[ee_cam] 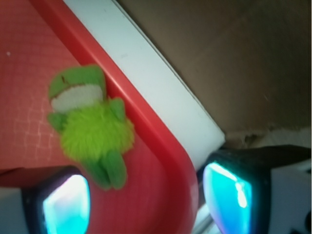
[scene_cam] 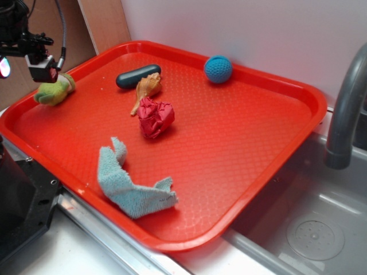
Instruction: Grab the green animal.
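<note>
No brand, label or writing can be read on anything in either view.

The end effector (scene_cam: 50, 73) hangs over the far left edge of the red tray (scene_cam: 298, 91), its fingers spread wide and holding nothing. In the wrist view the two finger pads (ee_cam: 66, 204), glowing blue-green, stand well apart. The green animal (ee_cam: 92, 131) lies on the tray between and just ahead of them, beside the raised rim, a pale patch on its head. In the exterior view the toy sits just below the end effector; whether they touch cannot be told.

Farther from the end effector, toward the tray's middle, lie a dark oblong object (scene_cam: 138, 75), a tan seashell (scene_cam: 147, 89) touching it and a crumpled red item (scene_cam: 155, 117). A blue ball (scene_cam: 218, 69) sits near the far rim, a pale blue-green cloth (scene_cam: 131, 184) at the near side. A grey faucet (scene_cam: 347, 109) and sink (scene_cam: 298, 229) lie to the right of the tray in the exterior view.
</note>
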Robot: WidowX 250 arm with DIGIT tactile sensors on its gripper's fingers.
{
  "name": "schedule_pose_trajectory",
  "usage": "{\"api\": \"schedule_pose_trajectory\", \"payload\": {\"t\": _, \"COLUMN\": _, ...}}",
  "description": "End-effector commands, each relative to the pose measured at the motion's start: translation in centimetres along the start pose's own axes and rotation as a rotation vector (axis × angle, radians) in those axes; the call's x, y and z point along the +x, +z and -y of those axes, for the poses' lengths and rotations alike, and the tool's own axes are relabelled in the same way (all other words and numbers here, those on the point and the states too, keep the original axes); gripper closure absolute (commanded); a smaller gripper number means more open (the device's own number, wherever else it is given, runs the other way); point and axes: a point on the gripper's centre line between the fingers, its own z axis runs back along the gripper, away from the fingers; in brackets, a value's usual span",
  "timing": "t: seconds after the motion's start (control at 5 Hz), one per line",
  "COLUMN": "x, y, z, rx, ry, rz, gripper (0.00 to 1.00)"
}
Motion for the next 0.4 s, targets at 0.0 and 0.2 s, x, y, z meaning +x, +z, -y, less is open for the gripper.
{"api": "schedule_pose_trajectory", "payload": {"t": 0.0, "x": 0.7, "y": -2.3, "z": 0.3, "rx": -0.043, "ry": -0.081, "rz": 0.009, "gripper": 0.00}}
{"api": "schedule_pose_trajectory", "payload": {"t": 0.2, "x": 1.0, "y": -3.6, "z": 0.9, "rx": -0.063, "ry": -0.099, "rz": -0.005, "gripper": 0.00}}
